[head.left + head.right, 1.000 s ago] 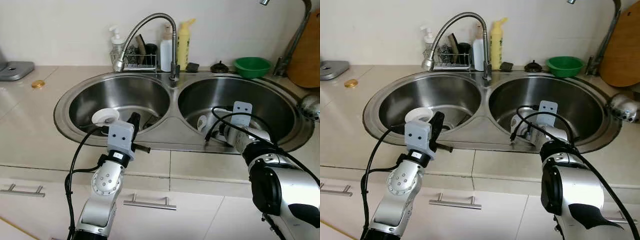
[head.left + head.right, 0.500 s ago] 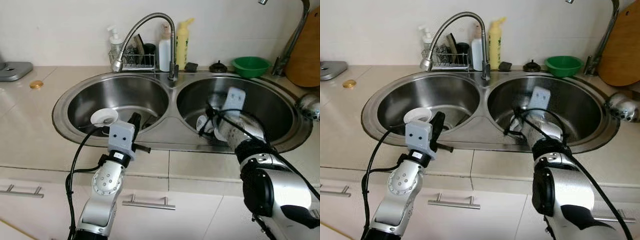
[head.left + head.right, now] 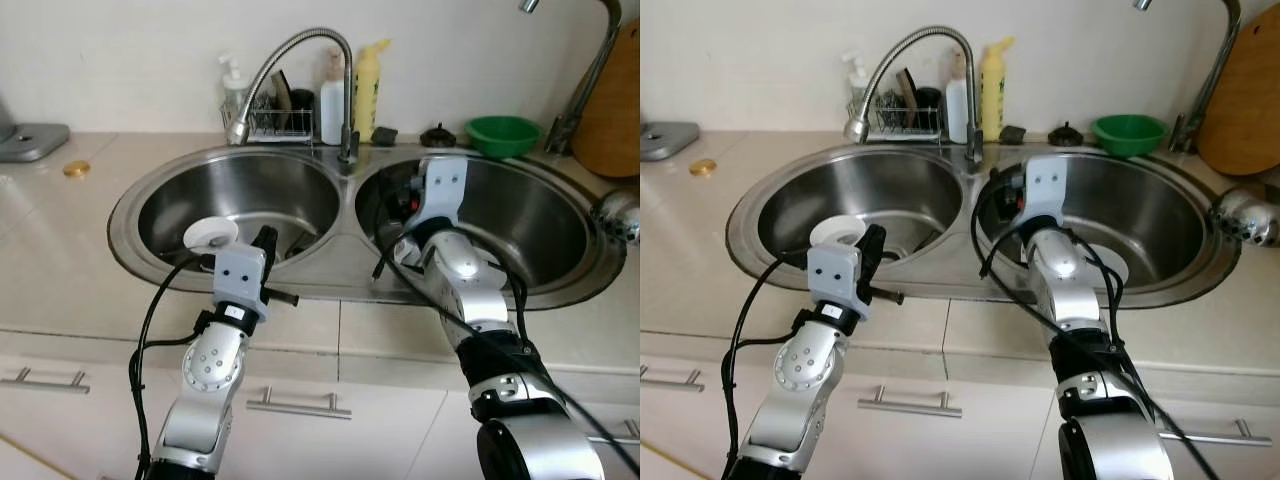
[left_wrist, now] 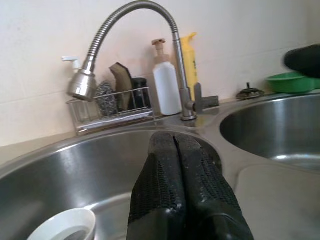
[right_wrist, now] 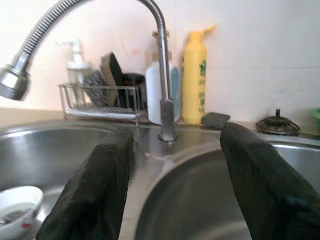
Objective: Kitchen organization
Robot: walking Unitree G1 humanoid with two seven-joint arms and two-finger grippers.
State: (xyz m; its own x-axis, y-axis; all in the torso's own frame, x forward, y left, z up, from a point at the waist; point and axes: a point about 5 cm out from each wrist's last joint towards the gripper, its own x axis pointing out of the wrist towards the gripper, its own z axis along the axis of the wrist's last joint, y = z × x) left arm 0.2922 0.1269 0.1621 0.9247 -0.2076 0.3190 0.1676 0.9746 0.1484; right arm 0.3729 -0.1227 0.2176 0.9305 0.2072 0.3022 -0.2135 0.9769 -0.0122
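Head view: right gripper (image 3: pixel 405 200) sits over the sink's right basin w/ nothing held, white bowl (image 3: pixel 210 234) in sink's left basin beside left gripper (image 3: pixel 265 243). Left wrist view: fingers (image 4: pixel 165 170) pressed together, empty. Right wrist view: fingers (image 5: pixel 102 170) spread wide near faucet (image 5: pixel 161 75) base, so risk is clipping it when crossing to the bowl (image 5: pixel 15 205).

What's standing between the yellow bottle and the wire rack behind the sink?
A white bottle stands between the yellow bottle and the wire rack, with the faucet's pipe in front, as the left wrist view shows.
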